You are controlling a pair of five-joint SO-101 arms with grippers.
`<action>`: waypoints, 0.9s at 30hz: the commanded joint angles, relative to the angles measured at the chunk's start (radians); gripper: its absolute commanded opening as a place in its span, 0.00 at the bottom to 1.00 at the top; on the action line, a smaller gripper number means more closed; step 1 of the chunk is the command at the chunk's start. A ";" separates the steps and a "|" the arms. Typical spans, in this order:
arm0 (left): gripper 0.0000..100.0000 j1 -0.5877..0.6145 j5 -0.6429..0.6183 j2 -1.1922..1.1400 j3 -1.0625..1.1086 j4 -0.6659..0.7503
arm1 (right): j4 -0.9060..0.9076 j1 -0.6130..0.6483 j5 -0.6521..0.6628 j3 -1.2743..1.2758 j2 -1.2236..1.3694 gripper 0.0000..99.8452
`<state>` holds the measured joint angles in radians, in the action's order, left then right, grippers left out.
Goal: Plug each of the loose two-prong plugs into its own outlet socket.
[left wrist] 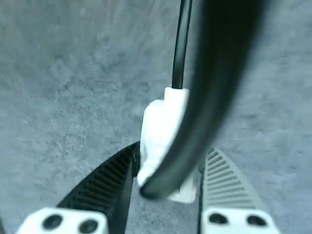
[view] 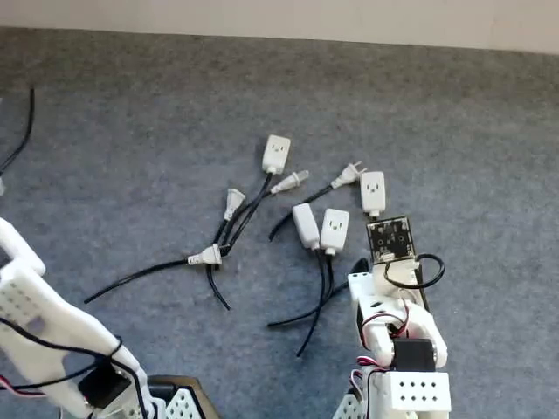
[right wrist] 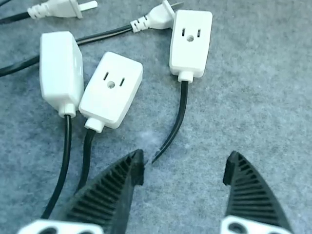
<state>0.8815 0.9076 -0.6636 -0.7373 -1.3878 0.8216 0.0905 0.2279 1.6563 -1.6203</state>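
Several white outlet sockets lie on the grey carpet: one far off [view: 277,154], one to the right [view: 373,192], and a pair side by side [view: 334,230], [view: 306,225]. Loose two-prong plugs [view: 234,202], [view: 293,182], [view: 348,175], [view: 205,257] lie among black cords. My right gripper [right wrist: 185,158] is open just short of two sockets lying face up [right wrist: 111,87], [right wrist: 191,41] and one on its side [right wrist: 59,68]. My left gripper [left wrist: 165,170] is shut on a white corded body [left wrist: 163,131] that looks like a socket. A thick blurred black cable [left wrist: 214,83] hides part of it.
The right arm [view: 393,297] stands at the near edge; the left arm [view: 44,323] rises at the near left and runs off the left edge. A black cord [view: 26,122] curls at the far left. Bare carpet spreads along the back and right.
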 commanded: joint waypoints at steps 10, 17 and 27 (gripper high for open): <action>0.08 0.045 -0.112 -0.599 -0.928 -0.204 | -0.016 -0.007 -0.003 0.021 -0.015 0.26; 0.29 0.018 -0.204 -0.524 -0.924 -0.261 | -0.016 -0.007 -0.003 0.021 -0.015 0.26; 0.30 -0.036 -0.262 -0.329 -0.926 -0.365 | -0.016 -0.007 -0.003 0.019 -0.015 0.26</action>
<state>0.9060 0.6575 -1.1408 -1.6088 -1.6947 0.8216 0.0905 0.2279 1.6563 -1.6203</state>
